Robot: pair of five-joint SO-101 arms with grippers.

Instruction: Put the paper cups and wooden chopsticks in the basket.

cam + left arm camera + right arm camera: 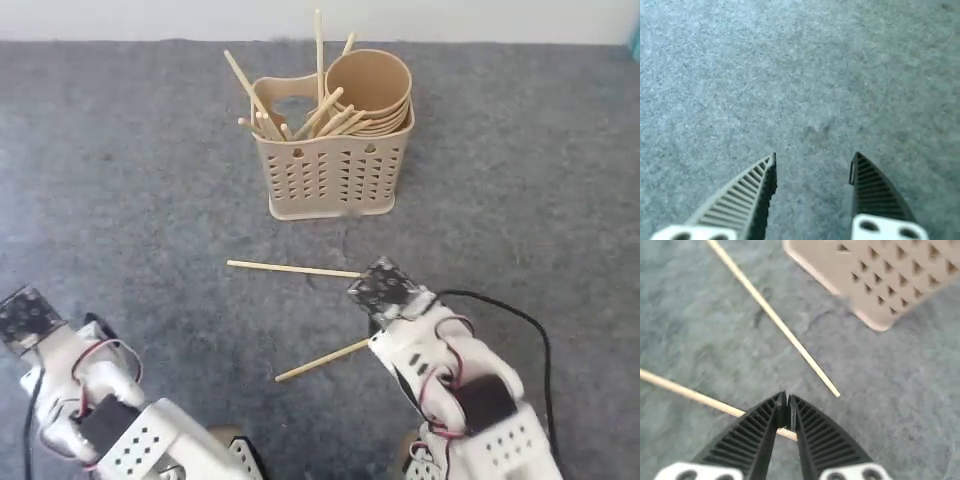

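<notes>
Right tool (788, 396), tips together, over chopstick (690, 392)

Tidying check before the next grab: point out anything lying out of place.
One wooden chopstick lies flat on the grey carpet before the basket; a second chopstick lies farther from it, passing beneath the shut right gripper. Neither is in the basket.
</notes>
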